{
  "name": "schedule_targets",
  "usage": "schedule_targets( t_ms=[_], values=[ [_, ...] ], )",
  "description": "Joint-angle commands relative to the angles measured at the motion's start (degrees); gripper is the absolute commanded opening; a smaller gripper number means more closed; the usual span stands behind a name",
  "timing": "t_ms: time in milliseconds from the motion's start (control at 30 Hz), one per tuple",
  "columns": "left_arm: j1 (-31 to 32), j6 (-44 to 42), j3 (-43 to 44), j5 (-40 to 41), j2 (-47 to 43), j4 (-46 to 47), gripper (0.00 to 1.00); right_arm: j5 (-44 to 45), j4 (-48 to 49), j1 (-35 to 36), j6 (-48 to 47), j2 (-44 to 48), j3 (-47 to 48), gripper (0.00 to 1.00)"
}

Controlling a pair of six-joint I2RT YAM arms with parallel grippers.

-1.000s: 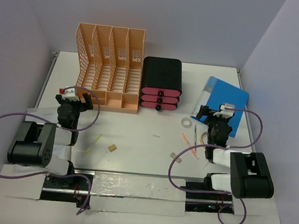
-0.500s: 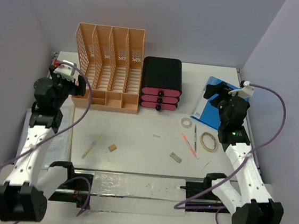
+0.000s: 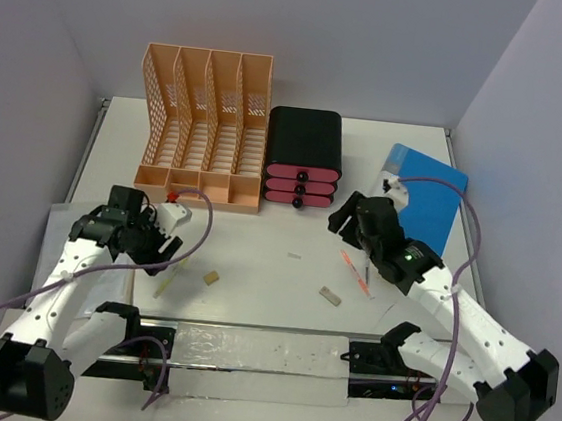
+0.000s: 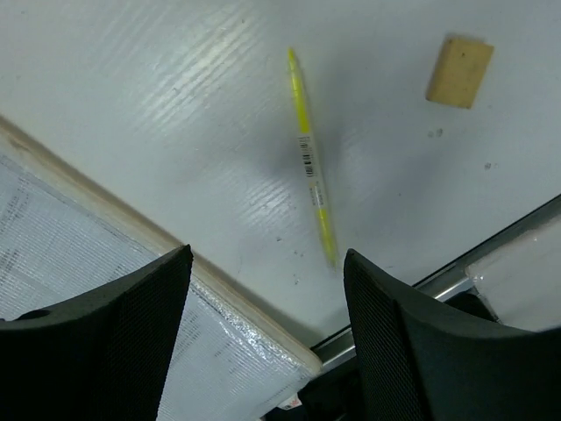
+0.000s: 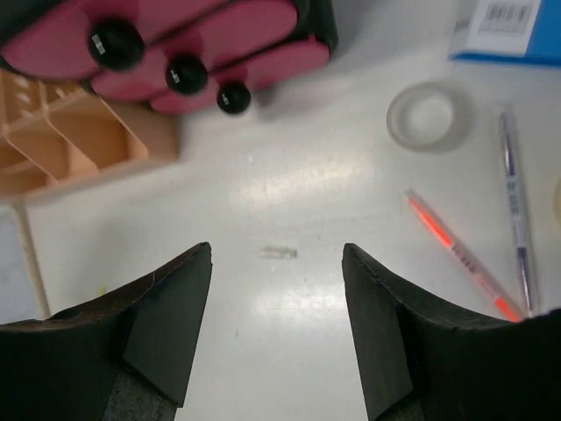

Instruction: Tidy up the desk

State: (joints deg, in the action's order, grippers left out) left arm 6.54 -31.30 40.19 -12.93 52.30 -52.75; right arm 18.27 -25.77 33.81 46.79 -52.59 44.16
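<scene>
top cam: the desk (image 3: 268, 239) fills the floor of the view, with both arm bases at its near edge. the peach file rack (image 3: 204, 127) stands at the far left. it has four upright slots plus low front cells, and its slatted floor shows through. the black drawer box (image 3: 305, 158) sits just right of the rack, touching or nearly touching it. its three pink drawers are all pushed in, contents hidden. a blue book (image 3: 434, 191) lies flat at the far right. the left gripper (image 3: 162, 246) hangs over the yellow pen (image 3: 167, 283), with a tan eraser (image 3: 212, 278) near it. the right gripper (image 3: 343, 222) is in front of the drawer box. an orange pen (image 3: 357, 275) and a small grey block (image 3: 329, 296) lie loose close by.

left wrist: jaws released, wide apart, nothing between them. the yellow pen lies on the desk in the gap, with the eraser up right. a white sheet (image 4: 79, 254) with a tan edge sits under the left finger.

right wrist: jaws released, holding nothing. the drawer fronts show three black knobs. a clear tape ring (image 5: 429, 116) and a silver pen (image 5: 517, 206) lie beside the orange pen, and a blue book corner shows top right.

vs 0.5 s ago: the left gripper has dropped from the rack's left end down to the yellow pen. the right gripper has swung from over the blue book in toward the drawers. the pens, eraser and block haven't moved.
</scene>
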Motion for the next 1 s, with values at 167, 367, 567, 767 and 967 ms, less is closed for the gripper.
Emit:
schedule_targets(
  t_ms=[167,367,567,767,967],
  values=[
    [13.03,4.94,-3.33,9.03,6.56,6.61,0.72,1.46,-2.18,8.65,6.30,-7.75,4.43,0.68],
    [13.07,3.52,-3.28,10.93,10.15,9.02,0.68,1.88,1.29,11.41,10.72,-9.22,2.47,0.70],
    [13.15,2.81,-0.97,6.66,14.17,8.24,0.66,1.70,3.09,12.91,11.62,-12.95,4.31,0.70],
    [13.57,2.04,0.93,2.20,15.12,6.59,0.67,6.18,-4.01,14.02,10.21,-13.51,8.42,0.70],
    [14.91,2.21,-1.00,5.39,19.17,10.06,0.60,5.98,-0.69,14.09,13.41,-10.25,4.16,0.69]
  ],
)
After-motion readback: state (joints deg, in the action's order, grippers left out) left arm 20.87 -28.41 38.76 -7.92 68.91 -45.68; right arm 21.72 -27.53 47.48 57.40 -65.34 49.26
